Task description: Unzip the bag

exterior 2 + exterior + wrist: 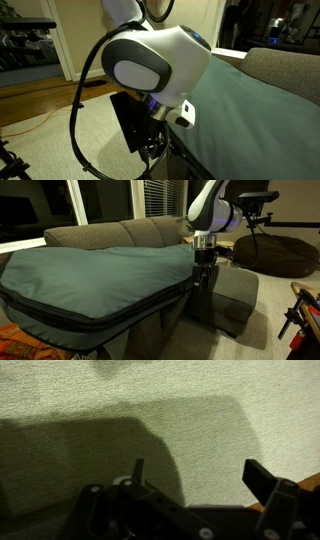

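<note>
1. The bag (90, 275), big, flat and teal-grey, lies across the grey sofa (130, 230). It stretches well off to the left of the fingers in an exterior view.
2. A dark zipper band (130, 315) runs along the bag's near side edge toward the fingers. Whether it is open or closed cannot be told.
3. The bag's rounded right end sits just beside the gripper (203, 277). Whether they touch cannot be told.
4. The gripper hangs pointing down from the white arm (212, 210), between the bag end and the ottoman (238, 292).
5. In the wrist view the fingers (262, 480) are apart with nothing clamped. Pale carpet (200, 405) shows between and beyond them, partly in shadow.
6. The grey ottoman is just right of the fingers. The brown beanbag (285, 248) is further right and behind, well apart.
7. In the close exterior view the arm's white wrist housing (160, 55) fills the middle. A black cable (80, 110) loops on its left, and the bag's fabric (255, 110) is on its right. The fingertips are too dark to make out there.
</note>
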Motion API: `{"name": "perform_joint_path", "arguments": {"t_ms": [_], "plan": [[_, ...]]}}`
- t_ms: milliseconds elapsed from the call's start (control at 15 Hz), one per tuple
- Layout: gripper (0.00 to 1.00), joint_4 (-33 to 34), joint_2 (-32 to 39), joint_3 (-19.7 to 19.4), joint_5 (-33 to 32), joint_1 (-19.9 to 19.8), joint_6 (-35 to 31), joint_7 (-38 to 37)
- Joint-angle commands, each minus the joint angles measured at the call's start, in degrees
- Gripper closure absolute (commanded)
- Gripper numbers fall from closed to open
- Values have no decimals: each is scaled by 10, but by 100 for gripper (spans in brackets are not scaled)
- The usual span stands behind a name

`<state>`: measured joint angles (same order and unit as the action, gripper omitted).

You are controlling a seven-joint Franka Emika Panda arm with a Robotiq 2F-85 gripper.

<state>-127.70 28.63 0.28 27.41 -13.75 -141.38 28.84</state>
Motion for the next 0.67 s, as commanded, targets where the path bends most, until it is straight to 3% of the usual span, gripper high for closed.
{"name": "perform_joint_path", "arguments": {"t_ms": [0,600], "plan": [[0,24,25,17,-18,-18,-16,5],[0,50,61,35,-42,-23,-58,-12]]}}
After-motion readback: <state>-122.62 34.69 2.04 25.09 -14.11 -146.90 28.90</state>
